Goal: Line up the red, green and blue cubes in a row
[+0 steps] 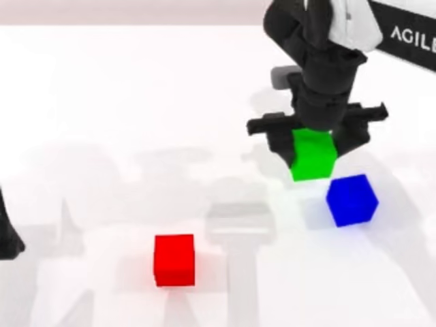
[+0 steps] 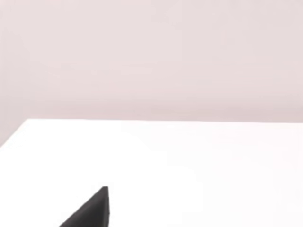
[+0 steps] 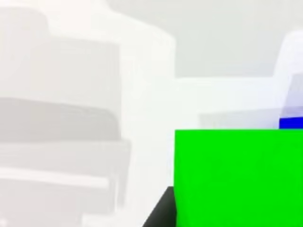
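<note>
My right gripper (image 1: pixel 315 144) is at the table's right rear, shut on the green cube (image 1: pixel 313 160), with a dark finger on each side of it. The right wrist view has the green cube (image 3: pixel 236 179) filling its lower right, one finger (image 3: pixel 163 213) pressed against its side. The blue cube (image 1: pixel 351 199) sits on the table just in front and to the right of the green one, a small gap between them; a sliver of the blue cube (image 3: pixel 291 124) shows past the green one. The red cube (image 1: pixel 174 259) lies alone at front centre-left.
My left arm (image 1: pixel 7 235) is parked at the table's far left edge. Its wrist view shows only bare white table and one finger (image 2: pixel 94 210) set far to one side. Grey shadows of the arms fall across the middle of the table.
</note>
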`<action>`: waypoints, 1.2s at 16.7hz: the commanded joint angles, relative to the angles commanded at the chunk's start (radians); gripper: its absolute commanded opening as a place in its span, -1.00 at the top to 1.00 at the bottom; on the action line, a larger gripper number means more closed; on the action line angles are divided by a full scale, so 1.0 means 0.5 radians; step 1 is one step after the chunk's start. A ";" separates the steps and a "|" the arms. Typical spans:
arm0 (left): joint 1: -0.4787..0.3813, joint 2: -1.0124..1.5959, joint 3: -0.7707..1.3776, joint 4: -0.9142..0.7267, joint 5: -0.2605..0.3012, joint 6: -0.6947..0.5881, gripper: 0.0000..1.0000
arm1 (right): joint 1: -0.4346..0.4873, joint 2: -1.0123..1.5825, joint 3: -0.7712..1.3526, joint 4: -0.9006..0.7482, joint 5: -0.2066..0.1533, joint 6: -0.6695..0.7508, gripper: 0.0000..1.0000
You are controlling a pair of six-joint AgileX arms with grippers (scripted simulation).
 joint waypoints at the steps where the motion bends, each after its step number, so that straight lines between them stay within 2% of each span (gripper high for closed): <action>1: 0.000 0.000 0.000 0.000 0.000 0.000 -1.00 | 0.110 -0.048 -0.071 0.016 -0.002 0.166 1.00; 5: 0.000 0.000 0.000 0.000 0.000 0.000 -1.00 | 0.501 -0.237 -0.323 0.086 -0.005 0.715 1.00; 8: 0.000 0.000 0.000 0.000 0.000 0.000 -1.00 | 0.673 -0.336 -0.439 0.128 -0.002 0.916 1.00; 15: 0.000 0.000 0.000 0.000 0.000 0.000 -1.00 | 0.695 -0.336 -0.481 0.166 -0.003 0.944 1.00; 20: 0.000 0.000 0.000 0.000 0.000 0.000 -1.00 | 0.700 -0.250 -0.718 0.512 -0.002 0.952 1.00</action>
